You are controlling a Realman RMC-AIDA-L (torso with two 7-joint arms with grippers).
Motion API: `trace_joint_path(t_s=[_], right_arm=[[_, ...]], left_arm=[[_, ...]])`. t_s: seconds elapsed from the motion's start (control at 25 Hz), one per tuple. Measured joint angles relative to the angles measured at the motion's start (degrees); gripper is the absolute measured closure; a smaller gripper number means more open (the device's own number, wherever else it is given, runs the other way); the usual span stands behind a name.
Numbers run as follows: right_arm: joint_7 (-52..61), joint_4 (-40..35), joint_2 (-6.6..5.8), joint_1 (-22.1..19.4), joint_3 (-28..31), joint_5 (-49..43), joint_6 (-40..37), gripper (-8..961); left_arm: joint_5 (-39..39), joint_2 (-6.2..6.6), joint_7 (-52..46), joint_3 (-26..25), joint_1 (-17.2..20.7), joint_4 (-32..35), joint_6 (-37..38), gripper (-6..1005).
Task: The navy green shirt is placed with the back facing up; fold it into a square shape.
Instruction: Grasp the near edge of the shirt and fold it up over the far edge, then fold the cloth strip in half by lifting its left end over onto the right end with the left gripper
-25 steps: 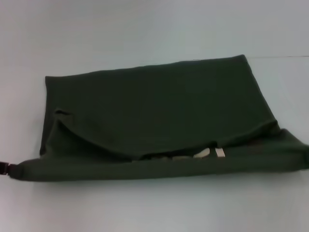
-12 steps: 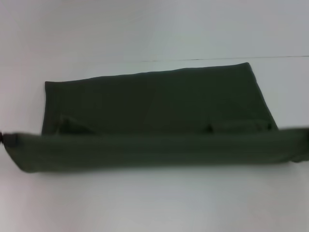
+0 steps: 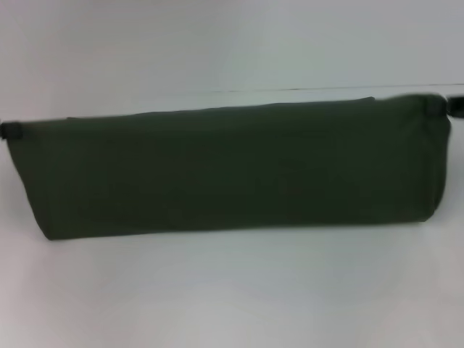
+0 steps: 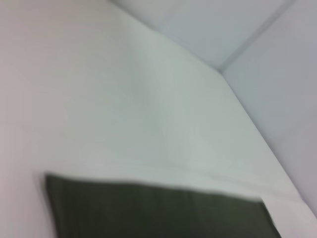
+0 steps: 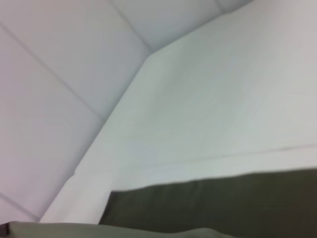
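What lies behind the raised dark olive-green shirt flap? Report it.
Behind the raised flap of the dark olive-green cotton shirt, held at its corners by the left gripper and right gripper, the shirt's flat far part and white table show; the rest is hidden.

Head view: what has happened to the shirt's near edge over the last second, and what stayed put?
Both claws, left and right, carried the navy green shirt's near edge up and toward the far edge, so the raised fold now hides the flat layer and the white lettering. The white table is unchanged.
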Motion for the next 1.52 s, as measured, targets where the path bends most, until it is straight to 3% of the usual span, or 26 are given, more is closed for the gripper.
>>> trace_joint_path(t_s=[0.32, 0.6, 0.72, 0.92, 1.12, 1.36, 1.44, 1.52], right_arm=[[-0.03, 5.23, 2.42, 6.24, -5.64, 0.04, 19.58, 806], [-1.16, 8.56, 5.54, 8.46, -8.08, 0.05, 33.69, 794], [-1.02, 9.6, 6.51, 8.95, -10.46, 0.05, 38.18, 788], [-0.07, 12.47, 6.97, 10.19, -15.09, -0.1, 43.74, 779], [0.12, 12.72, 7.86, 10.39, -15.44, 0.0, 47.54, 770], [-2.85, 11.9, 8.15, 10.04, -15.6, 4.46, 49.82, 760], [-3.5, 11.88, 7.98, 9.99, -15.69, 5.28, 50.03, 756], [-3.56, 11.98, 7.74, 9.99, -15.81, 5.11, 50.36, 718]], left_arm=[[-4.09, -4.98, 3.16, 0.35, -3.27, -1.75, -16.02, 988], [-7.33, -10.59, 9.87, 0.68, -5.51, -3.61, -31.02, 987], [-8.37, -11.31, 12.34, 0.74, -6.61, -5.78, -35.73, 987], [-10.17, -12.53, 16.14, 0.77, -7.89, -8.55, -41.14, 987], [-10.43, -14.18, 16.96, 0.66, -8.95, -8.71, -45.74, 983], [-16.03, -14.41, 16.99, 0.4, -7.88, -8.51, -47.33, 938], [-18.05, -14.24, 17.23, 0.6, -7.15, -8.62, -47.38, 818], [-18.51, -14.19, 17.47, 0.74, -6.76, -8.9, -47.55, 806]])
